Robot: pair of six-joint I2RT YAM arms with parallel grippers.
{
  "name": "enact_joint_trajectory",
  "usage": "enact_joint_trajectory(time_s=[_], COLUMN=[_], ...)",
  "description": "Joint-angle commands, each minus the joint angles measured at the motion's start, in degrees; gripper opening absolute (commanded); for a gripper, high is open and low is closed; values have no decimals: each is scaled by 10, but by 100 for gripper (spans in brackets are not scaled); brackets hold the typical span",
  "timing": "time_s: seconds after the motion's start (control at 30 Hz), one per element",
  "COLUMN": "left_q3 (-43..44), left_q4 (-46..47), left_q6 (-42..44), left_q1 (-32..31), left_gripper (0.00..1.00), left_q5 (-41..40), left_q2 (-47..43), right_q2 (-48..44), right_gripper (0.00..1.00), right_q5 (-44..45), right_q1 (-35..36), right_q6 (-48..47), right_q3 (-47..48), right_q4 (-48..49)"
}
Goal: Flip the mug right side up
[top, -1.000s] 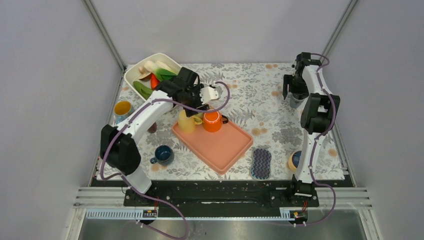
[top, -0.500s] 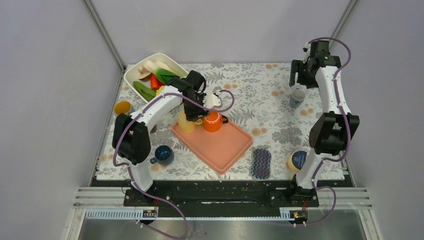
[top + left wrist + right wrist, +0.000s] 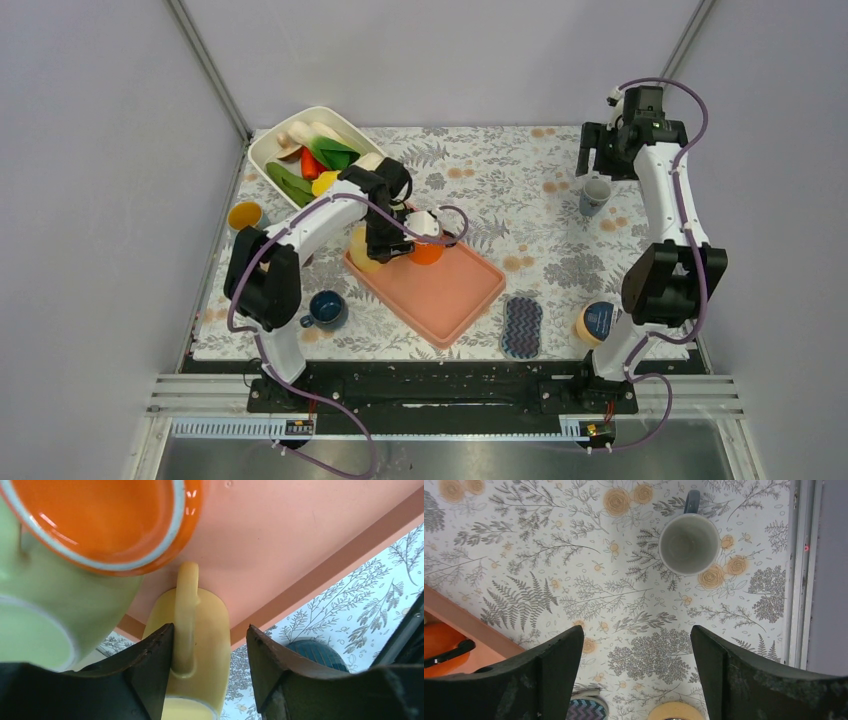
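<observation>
Printed cotton-look tablecloth point(image 3: 500, 180): grey ferns and orange blossoms on white, matt, covering the whole work surface.

Salmon-pink rectangular plastic tray point(image 3: 455, 300): shallow raised rim, set askew at centre. Holds three mugs crowded at its far-left corner.

White glossy oval dish point(image 3: 262, 152): far left corner. Contains heaped green, red, cream and yellow pieces; their kinds cannot be told.

Dark blue zigzag-patterned oblong pad point(image 3: 521, 326): rounded ends, on the cloth just right of the tray's near corner.

Yellow glazed mug point(image 3: 210, 612): the task item. It stands upside down at the tray's left edge, loop handle at the side, mouth end down on the tray. The left gripper point(image 3: 209, 628) straddles it with jaws parted, one finger against the handle side, a sliver of gap at the other, not clamped.

Pale green glazed mug point(image 3: 60, 600): touching the orange one; orientation unclear.

Orange glazed mug point(image 3: 100, 520): pale foot ring, upside down.

Grey round mug point(image 3: 689, 544): upright, empty, far right. The right gripper point(image 3: 636, 630) hangs near it, jaws wide, holding nothing.

Dark blue round mug point(image 3: 327, 308): upright, on the cloth left of the tray.
</observation>
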Motion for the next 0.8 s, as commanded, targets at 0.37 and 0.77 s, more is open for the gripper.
enact_joint_trajectory(time_s=[0.37,0.77], left_q3=[-56,-37], left_q4=[106,94], left_q6=[66,75], left_q1=[-31,-32], left_gripper=[56,50], left_q5=[-75,-54], left_q2=[-38,-2], right_q2=[-76,-87], right_gripper=[88,88], right_q5=[-29,-39], right_q1=[25,26], right_q6=[-2,-4], right_q3=[-32,-52], right_q4=[49,61])
